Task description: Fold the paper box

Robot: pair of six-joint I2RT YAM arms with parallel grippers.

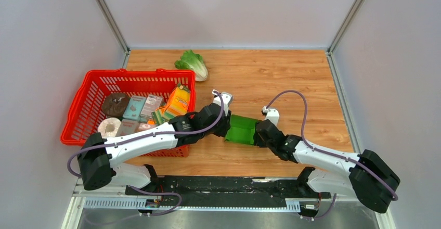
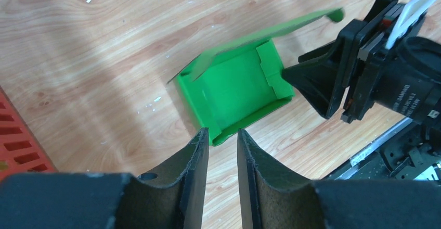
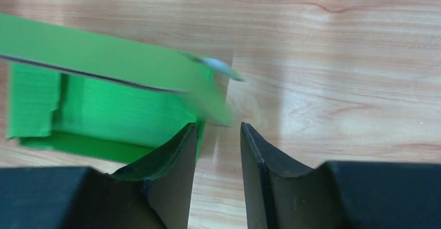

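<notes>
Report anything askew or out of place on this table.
The paper box is only half folded: its lid flap stands lifted at a slant over the open tray, not tucked in. A lettuce lies loose on the wood beyond the red basket, outside it.

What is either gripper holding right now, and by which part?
Nothing. The left gripper and right gripper both show only the table between their fingers; the paper box sits at their tips, ungripped.
</notes>
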